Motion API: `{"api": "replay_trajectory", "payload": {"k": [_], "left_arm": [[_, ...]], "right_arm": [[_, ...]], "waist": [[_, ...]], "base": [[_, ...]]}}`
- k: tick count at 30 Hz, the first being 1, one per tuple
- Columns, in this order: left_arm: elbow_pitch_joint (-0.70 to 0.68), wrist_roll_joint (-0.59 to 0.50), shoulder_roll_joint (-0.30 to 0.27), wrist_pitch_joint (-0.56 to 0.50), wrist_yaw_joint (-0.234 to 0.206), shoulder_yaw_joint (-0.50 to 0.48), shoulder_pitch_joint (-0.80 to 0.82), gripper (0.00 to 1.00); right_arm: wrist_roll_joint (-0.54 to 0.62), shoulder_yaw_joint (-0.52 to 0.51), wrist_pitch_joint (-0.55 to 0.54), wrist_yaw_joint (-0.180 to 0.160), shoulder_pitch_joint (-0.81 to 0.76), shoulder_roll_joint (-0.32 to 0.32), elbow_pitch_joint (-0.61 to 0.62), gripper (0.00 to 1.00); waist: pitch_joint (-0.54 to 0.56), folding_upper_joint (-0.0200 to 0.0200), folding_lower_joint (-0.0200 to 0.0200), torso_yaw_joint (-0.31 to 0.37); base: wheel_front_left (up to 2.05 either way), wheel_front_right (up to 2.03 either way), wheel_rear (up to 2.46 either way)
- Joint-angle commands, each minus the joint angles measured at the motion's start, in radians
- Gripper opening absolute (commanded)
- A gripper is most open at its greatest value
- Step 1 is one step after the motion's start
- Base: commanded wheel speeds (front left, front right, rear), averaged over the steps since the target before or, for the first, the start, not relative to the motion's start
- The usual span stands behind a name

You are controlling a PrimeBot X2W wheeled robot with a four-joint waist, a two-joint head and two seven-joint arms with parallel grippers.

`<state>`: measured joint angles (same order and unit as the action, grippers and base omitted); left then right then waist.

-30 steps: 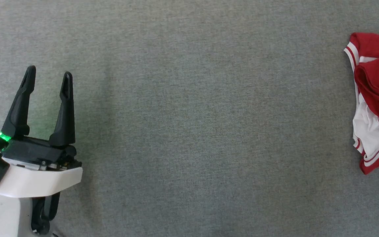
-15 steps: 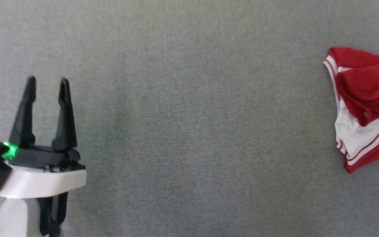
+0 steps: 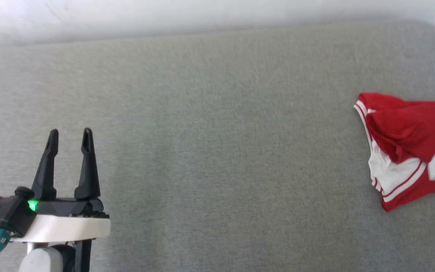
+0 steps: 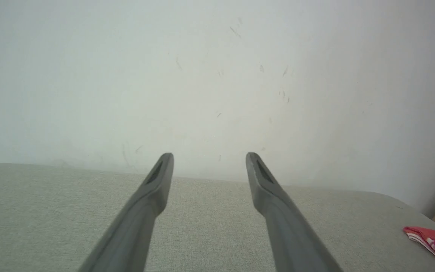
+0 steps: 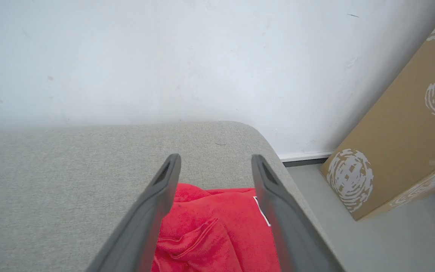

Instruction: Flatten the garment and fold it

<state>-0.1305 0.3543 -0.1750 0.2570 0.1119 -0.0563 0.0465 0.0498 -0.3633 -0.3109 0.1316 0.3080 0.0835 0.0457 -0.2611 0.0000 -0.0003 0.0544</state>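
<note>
Grey woven fabric surface (image 3: 217,158) runs wide and bare across the head view, a padded top w/ a rounded far-right corner. Nearest, at lower left, the left gripper (image 3: 70,131) hangs over bare cloth, both dark fingers spread wide, nothing btwn them and nothing held; it's well apart from the work. At the right edge the right gripper (image 5: 216,157) is over the garment (image 3: 398,128), fingers likewise splayed fully and empty. Its wrist view shows red cloth beneath and btwn them, but whether the tips touch it I can't tell. Garment is a crumpled heap near the surface's right edge: red body bunched and folded over itself, a white sleeve w/ red-white striped trim on the side toward the robot. Beyond it the surface ends, then a plain white wall (image 5: 164,56); off the right side, grey floor (image 5: 391,234) and a brown cardboard box (image 5: 398,143) by the wall. Step in hand, I'd judge: flattening not yet begun, so get hold and spread. To do it well, prob. pinch one layer at a clear edge (hem or sleeve trim), not the bunched middle, then drag toward the open centre so there's room to lay it flat; left arm should come across for an opposite corner. Risk: heap lies close to the edge and could slide off.
</note>
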Motion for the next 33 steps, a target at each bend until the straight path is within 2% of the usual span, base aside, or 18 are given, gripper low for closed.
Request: {"api": "replay_trajectory", "payload": {"k": [1, 9, 14, 23, 28, 33], "left_arm": [[-0.003, -0.015, 0.009, 0.005, -0.011, -0.009, -0.006, 1.0], [0.0, -0.062, 0.049, 0.005, -0.021, -0.025, -0.069, 1.0], [0.011, -0.063, 0.069, 0.005, -0.016, -0.028, -0.122, 1.0], [0.054, -0.12, 0.088, 0.005, -0.007, -0.001, -0.15, 1.0], [0.07, -0.131, 0.103, 0.005, -0.013, -0.002, -0.184, 1.0], [0.096, -0.16, 0.108, 0.005, -0.011, 0.01, -0.221, 1.0]], "right_arm": [[-0.018, 0.017, 0.024, -0.001, -0.023, -0.009, 0.01, 1.0], [-0.098, 0.117, 0.17, -0.001, -0.132, -0.032, 0.037, 1.0], [-0.167, 0.19, 0.287, -0.001, -0.187, -0.033, 0.001, 1.0], [-0.137, 0.246, 0.478, -0.001, -0.235, -0.033, -0.195, 1.0], [-0.09, 0.234, 0.532, -0.001, -0.268, -0.033, -0.256, 1.0], [-0.1, 0.228, 0.555, -0.001, -0.301, -0.033, -0.285, 1.0]], "waist": [[0.079, 0.0, 0.0003, -0.041], [0.183, 0.0, 0.0003, -0.077], [0.223, 0.0, 0.0003, -0.08], [0.261, 0.0, 0.0003, -0.086], [0.29, 0.0, 0.0003, -0.089], [0.311, 0.0, 0.0003, -0.086]], "base": [[0.0, 0.0, 0.0], [0.0, 0.0, 0.0], [0.0, 0.0, 0.0], [0.0, 0.0, 0.0], [0.0, 0.0, 0.0], [0.0, 0.0, 0.0]]}}
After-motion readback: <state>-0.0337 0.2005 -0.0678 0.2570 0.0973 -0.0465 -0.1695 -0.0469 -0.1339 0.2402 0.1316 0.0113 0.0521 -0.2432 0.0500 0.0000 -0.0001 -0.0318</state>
